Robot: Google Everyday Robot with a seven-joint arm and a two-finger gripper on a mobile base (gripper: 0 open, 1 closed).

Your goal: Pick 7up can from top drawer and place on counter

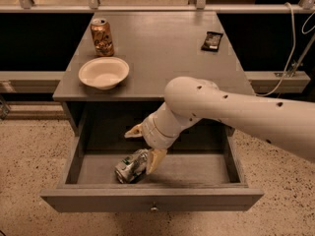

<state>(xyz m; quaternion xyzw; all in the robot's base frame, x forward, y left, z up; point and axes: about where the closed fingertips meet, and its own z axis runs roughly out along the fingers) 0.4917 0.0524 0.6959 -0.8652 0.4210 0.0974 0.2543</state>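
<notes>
The 7up can (129, 167) lies on its side, silvery and dented, on the floor of the open top drawer (98, 199), left of centre and near the front panel. My gripper (140, 151) reaches down into the drawer on the white arm. It is open. One tan finger (133, 131) is above and behind the can, and the other finger (156, 160) is against the can's right end. The can is still on the drawer floor. The counter (162, 48) is the grey top above the drawer.
An orange-gold can (102, 37) stands at the counter's back left. A cream bowl (103, 72) sits at its front left, and a black packet (212, 41) lies at the back right. A cable (294, 58) hangs at the far right. The floor is speckled.
</notes>
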